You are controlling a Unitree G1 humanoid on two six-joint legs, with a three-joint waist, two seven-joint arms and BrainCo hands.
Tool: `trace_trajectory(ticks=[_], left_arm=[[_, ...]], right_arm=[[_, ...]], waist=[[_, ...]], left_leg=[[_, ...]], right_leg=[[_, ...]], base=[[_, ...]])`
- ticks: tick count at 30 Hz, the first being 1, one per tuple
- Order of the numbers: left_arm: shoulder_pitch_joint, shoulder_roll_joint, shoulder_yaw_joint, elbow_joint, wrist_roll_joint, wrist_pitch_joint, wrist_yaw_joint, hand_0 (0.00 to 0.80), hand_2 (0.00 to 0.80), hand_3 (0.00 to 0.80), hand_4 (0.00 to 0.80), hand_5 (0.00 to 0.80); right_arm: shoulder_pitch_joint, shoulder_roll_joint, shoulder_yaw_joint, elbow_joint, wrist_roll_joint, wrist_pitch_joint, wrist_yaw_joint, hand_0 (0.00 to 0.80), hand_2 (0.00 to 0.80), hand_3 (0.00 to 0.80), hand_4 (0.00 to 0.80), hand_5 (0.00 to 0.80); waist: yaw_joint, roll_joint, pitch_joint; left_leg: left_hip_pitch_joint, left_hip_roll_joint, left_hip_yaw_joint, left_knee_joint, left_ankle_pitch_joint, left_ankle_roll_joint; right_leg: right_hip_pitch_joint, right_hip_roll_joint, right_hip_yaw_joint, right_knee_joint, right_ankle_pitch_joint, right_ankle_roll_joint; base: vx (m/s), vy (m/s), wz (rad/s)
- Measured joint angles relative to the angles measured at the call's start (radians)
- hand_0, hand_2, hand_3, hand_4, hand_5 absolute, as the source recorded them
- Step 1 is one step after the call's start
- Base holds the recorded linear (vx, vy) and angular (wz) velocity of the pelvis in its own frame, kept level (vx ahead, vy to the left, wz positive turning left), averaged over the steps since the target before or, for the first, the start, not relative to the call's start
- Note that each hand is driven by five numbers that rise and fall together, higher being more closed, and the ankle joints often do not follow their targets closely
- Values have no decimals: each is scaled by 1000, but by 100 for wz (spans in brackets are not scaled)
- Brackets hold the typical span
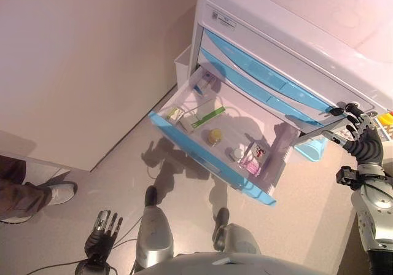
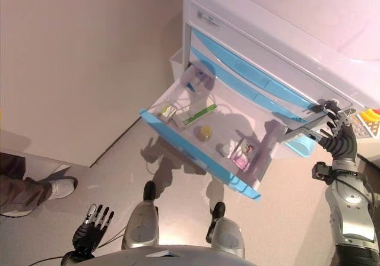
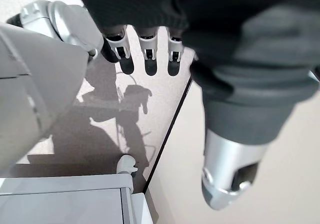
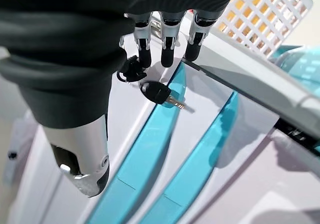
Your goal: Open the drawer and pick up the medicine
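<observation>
Bright, even indoor light, slight pink wash.
Cabinet top [image 1: 319,5] nearly blown out; hard dark shadows on the floor [image 1: 123,164] below the open drawer [image 1: 215,134]. Wrist views: hand covers close-up and soft, key [image 4: 159,92] fairly sharp.

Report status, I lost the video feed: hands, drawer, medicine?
Drawer open, medicine still inside. Right hand open by cart's keys. Left hand open, low, idle. Path clear.

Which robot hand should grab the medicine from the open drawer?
Probably the right hand: it is raised beside the open drawer holding the medicine. The left hand hangs low, away from it.
</observation>
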Motion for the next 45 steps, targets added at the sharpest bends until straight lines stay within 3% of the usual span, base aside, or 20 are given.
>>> trace_trajectory(ticks=[4, 8, 11, 14, 18, 24, 30, 36, 45], left_arm=[[0, -1, -5, 2, 1, -1, 0, 0, 0, 0, 0, 0], [-1, -2, -11, 2, 1, -1, 0, 0, 0, 0, 0, 0], [-1, 0, -29, 1, 1, -2, 0, 0, 0, 0, 0, 0], [4, 4, -39, 1, 1, -2, -2, 0, 0, 0, 0, 0], [2, 12, -41, -19, 0, -2, -2, 0, 0, 0, 0, 0], [5, 12, -48, -69, -1, -3, -9, 0, 0, 0, 0, 0], [48, 8, -51, -104, -4, -14, -10, 0, 0, 0, 0, 0], [52, 13, -96, -173, -6, -13, 35, 0, 0, 0, 0, 0], [53, 9, -140, -179, -25, -13, 90, 0, 0, 0, 0, 0]], right_arm=[[-3, -25, 28, -14, -20, 38, 13, 0, 0, 0, 0, 0], [-40, -59, 169, -132, -42, 18, 92, 0, 0, 0, 0, 0], [-88, -58, 224, -166, -45, 8, 106, 0, 0, 0, 0, 0], [-125, -58, 226, -171, -44, 9, 105, 0, 0, 0, 0, 0], [-105, -52, 236, -170, -29, 45, 105, 0, 0, 0, 0, 0], [75, 51, 288, -70, -17, 111, 124, 0, 0, 0, 0, 0], [242, 74, 291, -10, -18, 105, 164, 0, 0, 0, 0, 0], [259, 47, 361, -14, -55, 64, 183, 0, 0, 0, 0, 0], [214, -3, 417, -30, -128, 37, 108, 0, 0, 0, 0, 0]], waist=[[1, 15, 3], [20, 31, 13], [64, 29, 18], [77, 15, 25], [65, -13, 39], [43, -26, 45], [-23, -27, 46], [-29, -26, 46], [-31, -2, 54]], left_leg=[[-13, -1, -20, 2, 0, 0], [-28, -7, -46, 17, 0, 0], [-32, -11, -51, 16, 2, 1], [-37, -11, -51, 15, 3, 1], [-40, -10, -47, 16, 3, 1], [-32, -8, -32, 12, -1, 1], [-7, -3, 1, 10, -8, 1], [21, 3, 37, -5, -8, 1], [21, -1, 39, -5, -7, 1]], right_leg=[[6, 1, -20, -2, -1, 0], [8, 0, -41, -2, -2, 1], [8, -2, -44, -4, -2, 1], [11, -1, -44, -10, -3, 3], [9, -1, -41, -16, -2, 3], [4, -2, -27, -18, -2, 3], [3, -3, 6, -18, -2, 3], [-2, -4, 36, -16, -1, 4], [-3, -7, 38, -16, 1, 5]], base=[[13, -40, 14], [3, -23, 17], [-15, -24, 10], [-34, -25, 8], [-51, -10, -2], [-28, 14, -7], [-23, 17, -17], [-28, 34, -14], [-7, 11, -1]])
